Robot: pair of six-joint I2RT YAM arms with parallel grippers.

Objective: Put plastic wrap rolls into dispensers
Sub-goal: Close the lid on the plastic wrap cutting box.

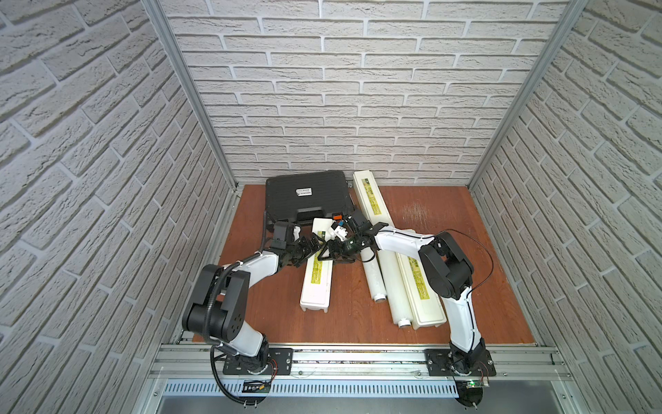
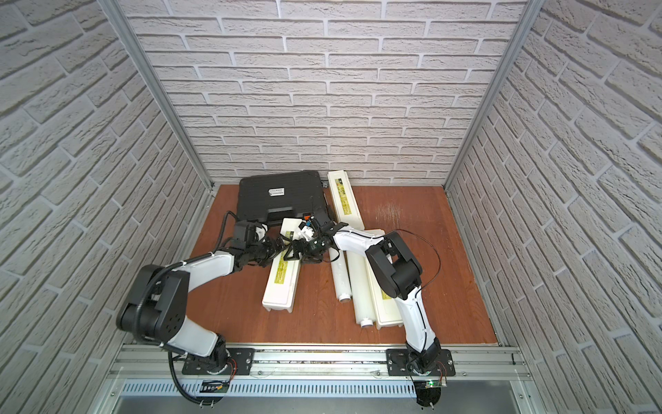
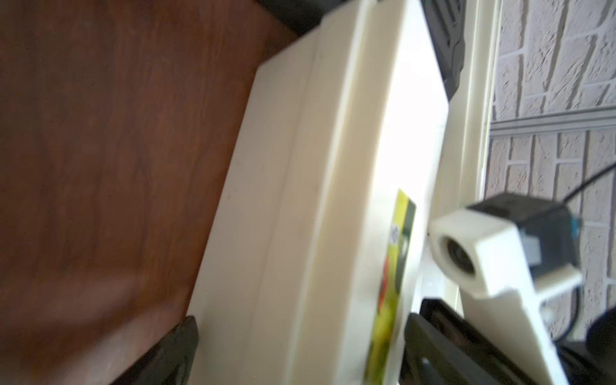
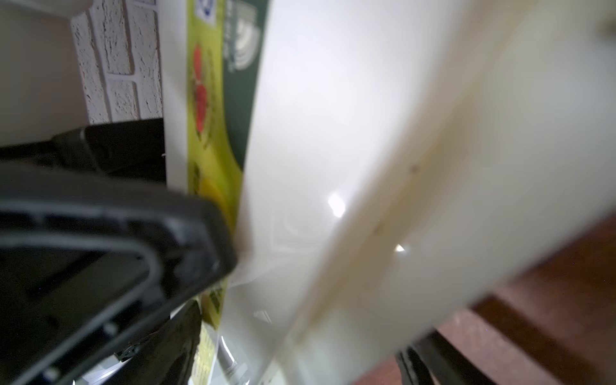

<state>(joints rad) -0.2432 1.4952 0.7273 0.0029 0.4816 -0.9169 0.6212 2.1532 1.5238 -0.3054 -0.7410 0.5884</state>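
Both grippers crowd the far half of the near-left dispenser (image 1: 315, 286).
- Left gripper (image 1: 311, 247) and right gripper (image 1: 335, 250): each has fingers on either side of the box. The right is open; clenched or released, I cannot tell for the left, as the wrist views are blurred.
- Step, as judged: working this lid. Brace the body with one gripper, take the lid's long edge with the other, and keep the two from fouling.
- Dispenser: long cream box, lid down, yellow-green label strip lengthwise, lying on the worktop (image 1: 250, 286) with its far end by the black case (image 1: 306, 195).
- Two rolls (image 1: 373, 276) lie loose to its right.
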